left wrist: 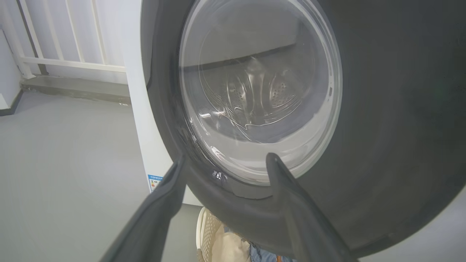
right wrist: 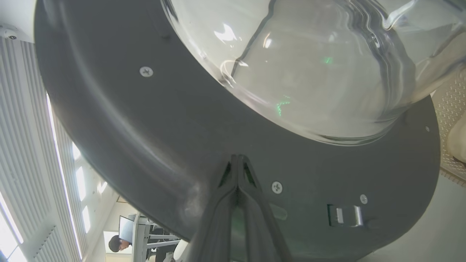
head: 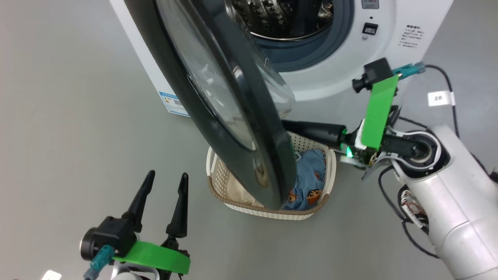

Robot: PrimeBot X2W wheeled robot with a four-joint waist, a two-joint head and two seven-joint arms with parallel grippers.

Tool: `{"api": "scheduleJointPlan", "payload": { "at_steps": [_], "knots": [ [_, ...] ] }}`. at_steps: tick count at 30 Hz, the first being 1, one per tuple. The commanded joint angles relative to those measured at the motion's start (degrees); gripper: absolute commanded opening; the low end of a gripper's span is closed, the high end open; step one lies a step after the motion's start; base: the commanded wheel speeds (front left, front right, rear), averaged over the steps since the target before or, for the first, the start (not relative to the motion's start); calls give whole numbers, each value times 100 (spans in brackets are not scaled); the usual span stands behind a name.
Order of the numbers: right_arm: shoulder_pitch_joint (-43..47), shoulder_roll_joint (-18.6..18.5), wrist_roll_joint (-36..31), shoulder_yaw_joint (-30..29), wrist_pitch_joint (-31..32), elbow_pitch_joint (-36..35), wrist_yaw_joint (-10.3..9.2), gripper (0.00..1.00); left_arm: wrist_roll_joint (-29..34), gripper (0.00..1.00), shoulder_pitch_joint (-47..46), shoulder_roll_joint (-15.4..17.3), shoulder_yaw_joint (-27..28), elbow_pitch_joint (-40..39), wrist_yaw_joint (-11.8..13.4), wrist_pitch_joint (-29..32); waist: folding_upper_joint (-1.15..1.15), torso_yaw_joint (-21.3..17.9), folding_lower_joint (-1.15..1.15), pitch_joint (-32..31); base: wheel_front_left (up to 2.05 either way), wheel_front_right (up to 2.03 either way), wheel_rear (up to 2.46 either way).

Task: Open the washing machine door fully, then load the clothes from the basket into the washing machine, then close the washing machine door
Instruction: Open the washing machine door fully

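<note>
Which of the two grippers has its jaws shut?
The right gripper: jaws shut, tips against the grey inner side of the washing machine door. The left gripper has open jaws, apart from the door.

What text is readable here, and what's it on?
"2" plus one unclear character: white tag on the black cable.
Printed lines on the washing machine front: too small to read.
Blue label sticker at its lower corner: too small to read.
Grey panel at the top: blurred.
</note>
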Motion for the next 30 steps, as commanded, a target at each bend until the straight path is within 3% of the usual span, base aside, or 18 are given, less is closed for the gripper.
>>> {"api": "scheduleJointPlan", "payload": {
  "at_steps": [1, 14, 22, 23, 24, 27, 28, 29, 30],
  "knots": [
    [136, 208, 24, 92, 83, -216, 34, 0, 42, 100, 49, 72, 182, -72, -44, -37, 0, 56, 0, -44, 0, 0, 0],
    [299, 446, -12, 159, 204, -258, 34, 0, 49, 100, 107, 72, 192, -51, -49, -37, 0, 216, 0, -168, 0, 0, 0],
    [414, 437, -95, 52, 80, -245, 34, 0, 90, 100, 145, 72, 253, -24, -55, -37, 0, 76, 0, -277, 0, 0, 0],
    [437, 430, -105, 36, 54, -243, 34, 4, 97, 100, 145, 72, 255, -14, -56, -37, 0, 42, 0, -294, 0, 0, 0],
    [459, 420, -115, 19, 29, -243, 34, 22, 104, 100, 144, 72, 258, -6, -58, -37, 0, 10, 0, -308, 0, 0, 0],
    [515, 378, -153, -46, -80, -238, 34, 53, 124, 100, 138, 72, 281, 14, -63, -37, 0, -94, 0, -343, 0, 0, 0],
    [533, 362, -163, -70, -119, -239, 34, 75, 132, 100, 135, 72, 294, 21, -65, -37, 0, -131, 0, -354, 0, 0, 0],
    [554, 345, -176, -94, -164, -236, 34, 92, 140, 100, 133, 72, 307, 30, -67, -37, 0, -169, 0, -366, 0, 0, 0],
    [581, 327, -190, -116, -211, -231, 34, 100, 146, 100, 132, 72, 319, 38, -69, -37, 0, -209, 0, -382, 0, 0, 0]
  ]
}}
